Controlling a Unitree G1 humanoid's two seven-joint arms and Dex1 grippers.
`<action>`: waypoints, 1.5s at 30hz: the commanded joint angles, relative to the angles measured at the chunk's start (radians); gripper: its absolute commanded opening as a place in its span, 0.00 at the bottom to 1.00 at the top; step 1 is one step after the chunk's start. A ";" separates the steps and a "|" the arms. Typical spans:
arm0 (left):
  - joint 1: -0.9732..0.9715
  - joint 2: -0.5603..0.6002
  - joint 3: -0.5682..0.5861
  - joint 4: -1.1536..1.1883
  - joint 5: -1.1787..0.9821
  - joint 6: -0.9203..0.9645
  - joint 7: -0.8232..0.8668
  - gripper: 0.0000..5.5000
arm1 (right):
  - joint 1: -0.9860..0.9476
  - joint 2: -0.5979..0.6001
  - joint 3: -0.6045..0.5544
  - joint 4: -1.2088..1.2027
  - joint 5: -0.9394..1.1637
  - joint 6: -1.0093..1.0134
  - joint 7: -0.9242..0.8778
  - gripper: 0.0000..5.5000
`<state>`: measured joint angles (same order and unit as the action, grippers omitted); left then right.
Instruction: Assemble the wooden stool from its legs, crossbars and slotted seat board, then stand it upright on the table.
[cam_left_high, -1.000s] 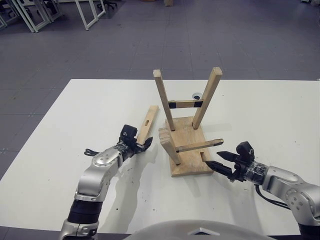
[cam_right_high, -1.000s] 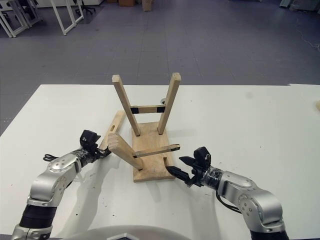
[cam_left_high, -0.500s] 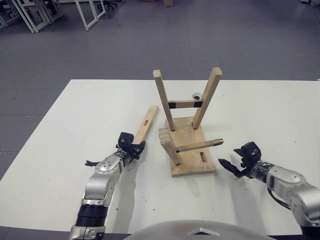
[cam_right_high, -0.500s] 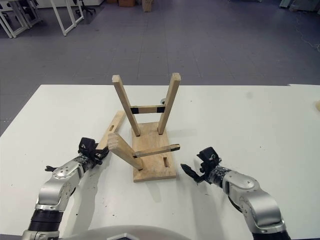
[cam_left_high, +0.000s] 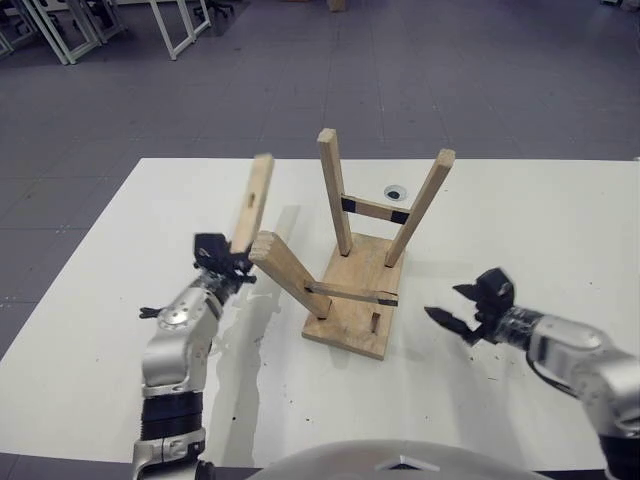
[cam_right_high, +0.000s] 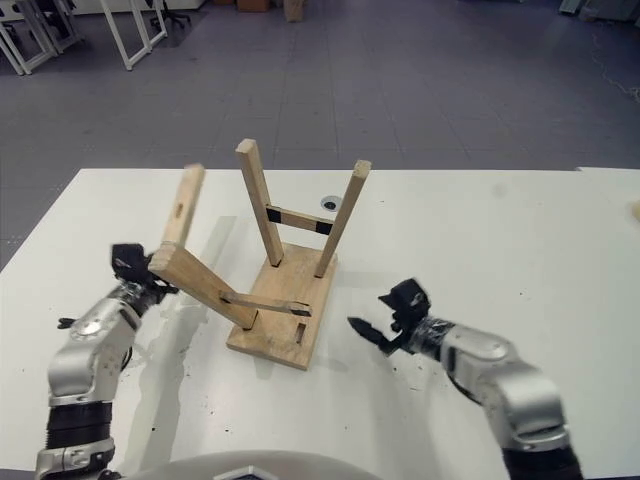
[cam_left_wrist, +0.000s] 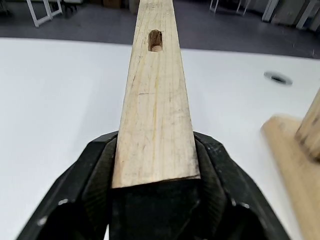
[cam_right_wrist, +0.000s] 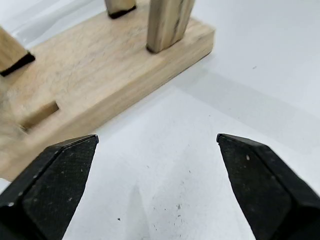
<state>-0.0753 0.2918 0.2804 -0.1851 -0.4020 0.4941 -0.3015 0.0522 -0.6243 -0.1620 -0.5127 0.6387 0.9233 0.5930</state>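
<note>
While the seat board (cam_left_high: 345, 327) lies flat on the white surface (cam_left_high: 520, 220) with three legs (cam_left_high: 336, 200) and two crossbars (cam_left_high: 375, 209) standing up from it, a fourth leg (cam_left_high: 252, 205) is gripped at its lower end by the left tool (cam_left_high: 222, 266) and is held tilted upward beside the nearest of them. The right tool (cam_left_high: 452, 305) is held open just to the right of the board, apart from it.

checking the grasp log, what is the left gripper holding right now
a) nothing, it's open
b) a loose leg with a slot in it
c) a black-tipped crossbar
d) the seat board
b: the left gripper is shut on the end of the loose leg, its fingers pressing both sides, and a slot shows about halfway along the leg.
</note>
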 joint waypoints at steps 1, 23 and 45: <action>-0.182 0.122 0.226 -0.107 -0.505 0.137 -0.189 0.37 | -0.228 -0.065 -0.290 0.079 0.556 0.168 0.048 0.80; -0.590 0.245 -0.120 0.106 -0.867 0.496 -0.592 0.37 | -0.919 0.196 -0.057 0.394 1.053 0.120 -0.306 0.80; -0.610 0.225 -0.121 0.166 -0.730 0.459 -0.680 0.49 | -0.864 0.186 -0.084 0.462 0.912 0.032 -0.270 0.37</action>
<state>-0.6469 0.5140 0.1372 -0.0421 -1.1303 0.9456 -0.9863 -0.8177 -0.4237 -0.2255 -0.0522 1.5848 0.9718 0.3074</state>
